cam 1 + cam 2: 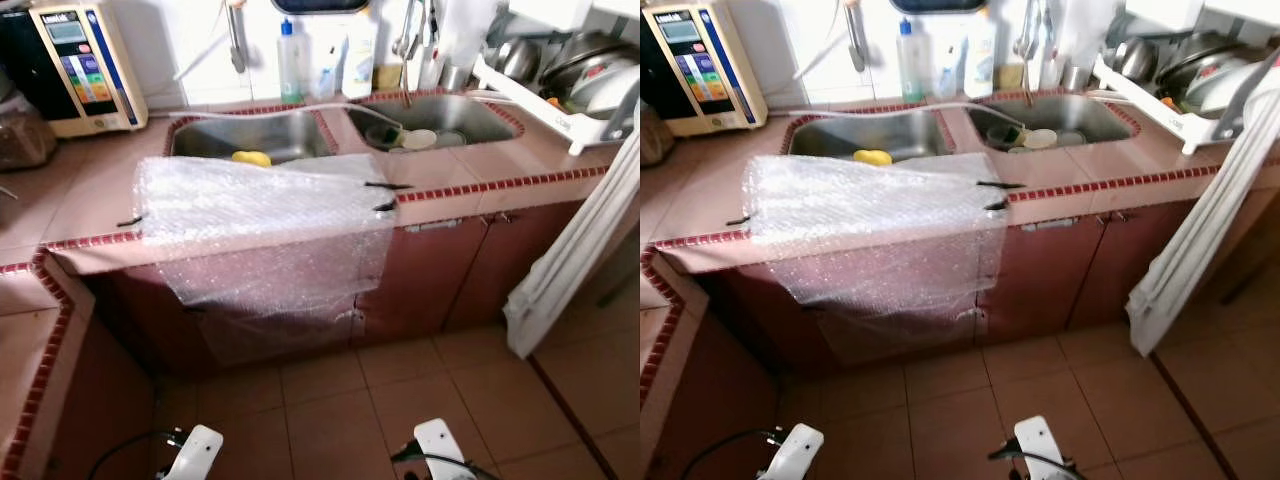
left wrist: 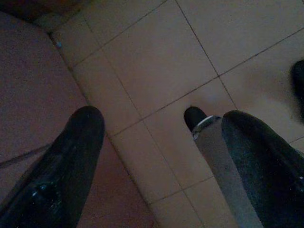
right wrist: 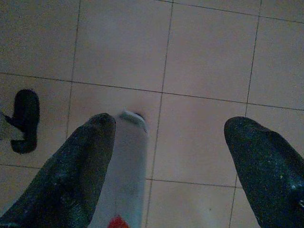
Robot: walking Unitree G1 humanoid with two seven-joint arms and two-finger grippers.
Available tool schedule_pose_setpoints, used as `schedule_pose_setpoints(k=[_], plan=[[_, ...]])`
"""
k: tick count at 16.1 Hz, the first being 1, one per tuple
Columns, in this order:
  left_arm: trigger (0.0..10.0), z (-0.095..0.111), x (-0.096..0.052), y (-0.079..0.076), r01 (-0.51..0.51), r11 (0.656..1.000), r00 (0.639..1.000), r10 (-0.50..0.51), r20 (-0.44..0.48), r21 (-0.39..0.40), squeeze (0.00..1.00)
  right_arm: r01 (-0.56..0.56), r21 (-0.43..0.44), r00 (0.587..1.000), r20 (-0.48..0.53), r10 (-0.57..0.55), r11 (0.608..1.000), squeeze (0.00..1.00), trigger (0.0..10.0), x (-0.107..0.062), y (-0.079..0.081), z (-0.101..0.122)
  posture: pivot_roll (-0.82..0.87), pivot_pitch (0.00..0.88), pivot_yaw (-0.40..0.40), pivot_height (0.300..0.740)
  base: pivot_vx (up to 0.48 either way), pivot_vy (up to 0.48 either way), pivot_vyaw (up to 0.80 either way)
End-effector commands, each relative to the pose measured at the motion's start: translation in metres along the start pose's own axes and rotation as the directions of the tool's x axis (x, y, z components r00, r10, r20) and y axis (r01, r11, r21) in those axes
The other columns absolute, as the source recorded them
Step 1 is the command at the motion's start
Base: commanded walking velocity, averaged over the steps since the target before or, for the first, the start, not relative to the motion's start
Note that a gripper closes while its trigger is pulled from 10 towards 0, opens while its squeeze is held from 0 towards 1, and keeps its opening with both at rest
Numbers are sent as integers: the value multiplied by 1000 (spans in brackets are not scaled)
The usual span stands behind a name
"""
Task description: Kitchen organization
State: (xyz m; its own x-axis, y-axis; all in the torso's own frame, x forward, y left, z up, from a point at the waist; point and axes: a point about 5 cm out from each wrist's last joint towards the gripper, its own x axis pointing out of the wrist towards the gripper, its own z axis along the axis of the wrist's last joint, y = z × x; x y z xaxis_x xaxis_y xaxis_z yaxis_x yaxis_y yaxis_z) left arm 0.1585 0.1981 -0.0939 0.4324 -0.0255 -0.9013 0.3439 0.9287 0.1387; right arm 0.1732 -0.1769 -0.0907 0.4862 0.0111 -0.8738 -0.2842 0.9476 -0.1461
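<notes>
A sheet of bubble wrap (image 1: 260, 215) lies over the tiled counter (image 1: 90, 195) and hangs down the front of the cabinet, with black clips (image 1: 385, 186) at its edges. Behind it is a double steel sink: a yellow object (image 1: 251, 158) lies in the left basin (image 1: 215, 135), dishes (image 1: 418, 138) in the right basin (image 1: 470, 115). Both arms hang well above the floor. My left gripper (image 2: 164, 121) is open above the floor tiles with nothing between its fingers. My right gripper (image 3: 172, 126) is also open and holds nothing.
A water purifier (image 1: 80, 65) stands at the counter's back left, bottles (image 1: 290, 60) behind the sink, a dish rack (image 1: 560, 80) with pots at the right. A white folded sheet (image 1: 570, 250) leans at the right. The counter turns a corner at my left (image 1: 30, 300).
</notes>
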Motion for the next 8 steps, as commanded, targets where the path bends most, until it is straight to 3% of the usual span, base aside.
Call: schedule_pose_setpoints(k=[1, 8], plan=[[10000, 3, 1, -5, 8, 1000, 1000, -8, 1, 16, 0, 21, -7, 1000, -5, -21, 1000, 0, 10000, -1, -9, -3, -93, 15, 63, 740, 0, -424, 0], [10000, 3, 1, -4, 11, 999, 1000, -11, -1, 40, 0, 7, -23, 1000, 4, -7, 1000, 0, 10000, -1, -6, -2, -101, 17, 71, 740, 0, -431, 0]])
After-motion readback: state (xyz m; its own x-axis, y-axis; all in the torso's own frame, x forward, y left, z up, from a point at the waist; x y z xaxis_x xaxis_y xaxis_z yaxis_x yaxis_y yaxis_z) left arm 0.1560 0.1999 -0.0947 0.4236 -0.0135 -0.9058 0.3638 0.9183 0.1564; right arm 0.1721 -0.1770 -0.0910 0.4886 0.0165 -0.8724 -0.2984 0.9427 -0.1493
